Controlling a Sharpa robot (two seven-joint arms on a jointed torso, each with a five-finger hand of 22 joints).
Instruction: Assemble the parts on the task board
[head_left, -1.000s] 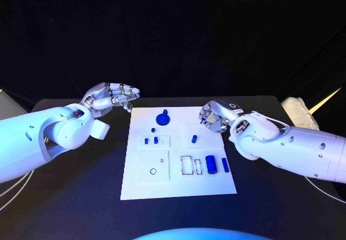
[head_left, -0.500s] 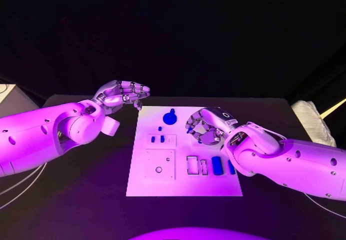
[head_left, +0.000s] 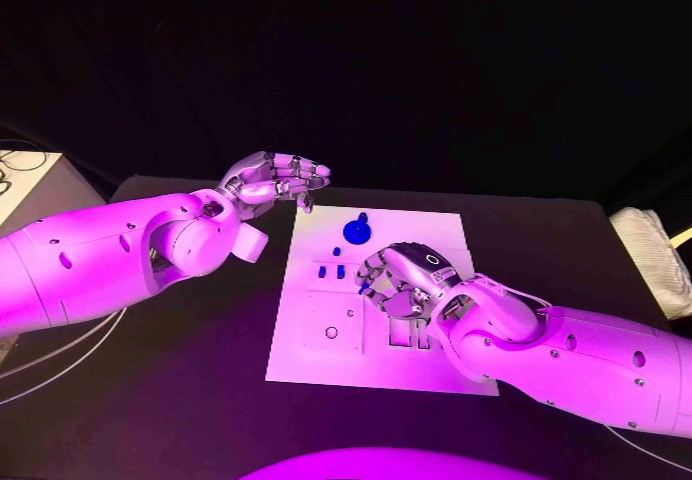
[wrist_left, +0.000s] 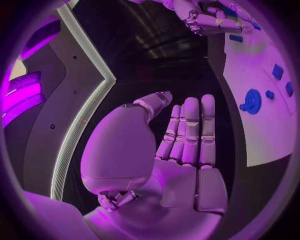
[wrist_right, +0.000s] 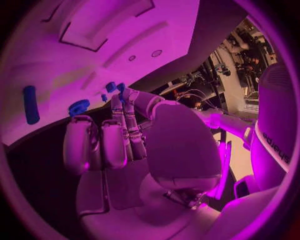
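Note:
The white task board (head_left: 433, 225) lies in the middle of the black table. A round blue part (head_left: 356, 231) stands near its far edge, with two small blue parts (head_left: 332, 271) side by side nearer me. My right hand (head_left: 401, 280) is over the board's middle with its fingers curled. A bit of blue shows at its fingertips (wrist_right: 125, 95), but a grip on it is unclear. My left hand (head_left: 277, 182) hovers off the board's far left corner, fingers (wrist_left: 187, 130) side by side and lightly bent, holding nothing. A long blue part (wrist_right: 30, 104) lies on the board (wrist_right: 75, 60).
A square inset plate (head_left: 332, 330) with a round hole sits at the board's near left. A pale bundle (head_left: 652, 250) lies at the table's right edge, and a white box (head_left: 29, 180) stands off the far left. My right forearm (head_left: 577, 350) covers the board's near right.
The camera has shifted. My right hand has moved from the board's right edge in over its middle and come up a little. My left hand stays by the far left corner.

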